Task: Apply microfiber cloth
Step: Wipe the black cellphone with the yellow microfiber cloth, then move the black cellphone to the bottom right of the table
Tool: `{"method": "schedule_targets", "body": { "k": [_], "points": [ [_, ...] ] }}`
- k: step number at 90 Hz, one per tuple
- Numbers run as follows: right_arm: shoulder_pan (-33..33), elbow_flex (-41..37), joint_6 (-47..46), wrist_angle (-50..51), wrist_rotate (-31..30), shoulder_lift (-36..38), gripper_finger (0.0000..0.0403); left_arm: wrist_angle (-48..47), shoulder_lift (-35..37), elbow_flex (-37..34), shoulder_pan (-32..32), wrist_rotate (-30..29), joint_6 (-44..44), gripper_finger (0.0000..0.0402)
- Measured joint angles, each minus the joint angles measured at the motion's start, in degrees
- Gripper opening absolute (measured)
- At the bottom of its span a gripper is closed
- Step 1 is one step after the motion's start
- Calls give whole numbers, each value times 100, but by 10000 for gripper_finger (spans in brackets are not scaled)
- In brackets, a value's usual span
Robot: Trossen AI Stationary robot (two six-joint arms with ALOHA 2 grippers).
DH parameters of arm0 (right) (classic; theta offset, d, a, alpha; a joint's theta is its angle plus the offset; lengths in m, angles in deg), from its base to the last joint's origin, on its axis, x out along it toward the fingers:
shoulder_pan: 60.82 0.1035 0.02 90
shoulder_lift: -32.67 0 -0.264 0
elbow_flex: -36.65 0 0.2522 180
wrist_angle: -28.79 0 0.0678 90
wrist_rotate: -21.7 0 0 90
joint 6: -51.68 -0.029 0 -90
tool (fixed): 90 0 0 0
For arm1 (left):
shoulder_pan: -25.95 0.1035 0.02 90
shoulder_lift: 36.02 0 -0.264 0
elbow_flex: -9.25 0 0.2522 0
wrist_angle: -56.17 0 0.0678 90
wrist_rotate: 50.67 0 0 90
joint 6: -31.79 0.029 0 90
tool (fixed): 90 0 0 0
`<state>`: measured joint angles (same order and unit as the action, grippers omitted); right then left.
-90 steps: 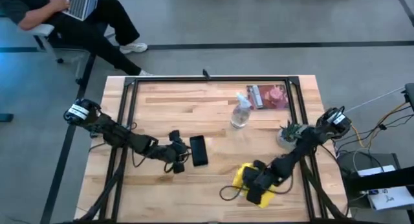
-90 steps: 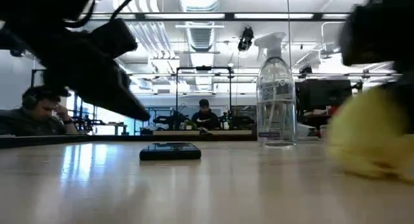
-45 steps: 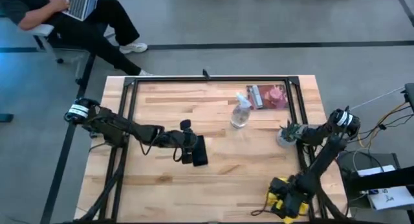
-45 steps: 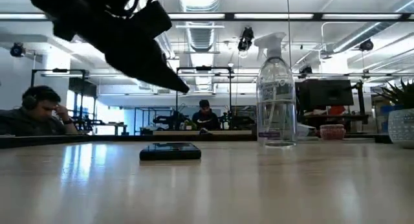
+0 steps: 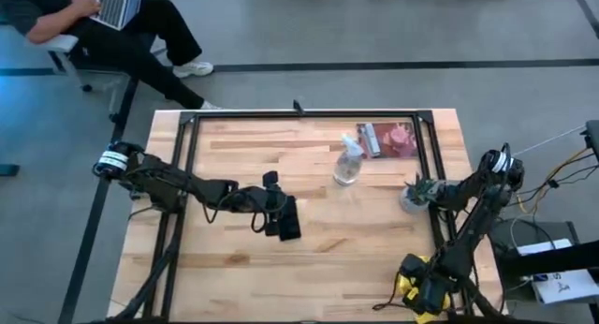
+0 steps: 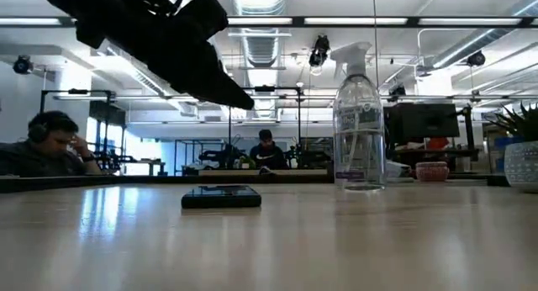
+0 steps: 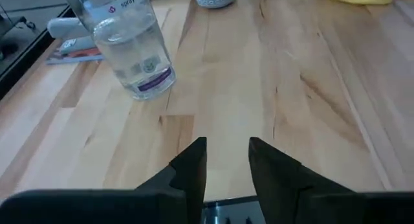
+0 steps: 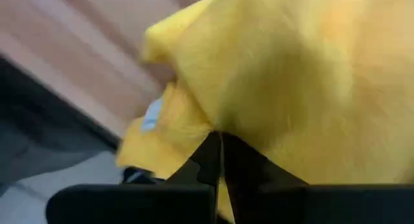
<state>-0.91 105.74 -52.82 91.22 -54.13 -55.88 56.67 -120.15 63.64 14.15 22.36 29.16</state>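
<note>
We work at one wooden table (image 5: 309, 258), and judging by how things lie, we are at the putting-down step: the cloth is still in our grasp but has been carried away from mid-table to the front right corner, where we are setting it down.

Two arms are in play. Our left gripper (image 5: 278, 217) hangs well above the phone, about mid-table; the left wrist view shows its fingers (image 7: 194, 164) a little apart with wood and the dark edge of the phone between them and nothing held. Our right gripper (image 5: 418, 288) is down at the table's front right corner, well apart from the phone. In the right wrist view its fingers meet on yellow fabric, so we have it clamped on the microfiber cloth (image 8: 304, 88), which bunches around the fingertips at that corner.

The next move, as we judge it, calls for letting go of the cloth at the front right corner, then swinging the right arm back towards the phone without it. The left gripper sits right over the phone, so we would need to keep the two arms from crowding each other there.

Counting the rest: one clear spray bottle (image 5: 348, 162) standing upright towards the back, one small potted plant (image 5: 415, 195) near the right edge, one flat packet (image 5: 388, 139) behind the bottle, and one black phone (image 5: 287, 218) lying flat.
</note>
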Motion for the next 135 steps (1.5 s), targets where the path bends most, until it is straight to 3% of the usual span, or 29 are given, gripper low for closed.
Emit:
{"method": "schedule_targets", "body": {
  "k": [22,36,47,59,69,88,102,115,135],
  "points": [
    [-24,275,-243,549,1,425,19,-285,384,-93,-521,6,-376,98],
    [-28,247,-482,542,323,488,80,-290,531,-224,-907,5,-646,98],
    [-190,247,69,562,124,498,134,-279,553,-335,-1131,1,-925,98],
    [-769,247,1165,593,-332,550,177,-275,563,-461,-1267,-4,-1316,98],
    [-1371,247,2278,619,-318,557,193,-339,563,-550,-1333,-5,-1701,98],
    [-2363,247,4173,550,-27,453,189,-578,563,-654,-1433,-85,-2104,98],
    [-3192,243,5970,127,-422,177,178,-458,563,-671,-1428,-882,-2033,98],
    [-3862,236,7496,-631,-518,-288,167,449,412,-821,-1426,-1673,-1941,98],
    [-4517,238,9351,-1665,-604,-750,142,2096,-429,-832,-1132,-1698,-1826,99]
  ]
}}
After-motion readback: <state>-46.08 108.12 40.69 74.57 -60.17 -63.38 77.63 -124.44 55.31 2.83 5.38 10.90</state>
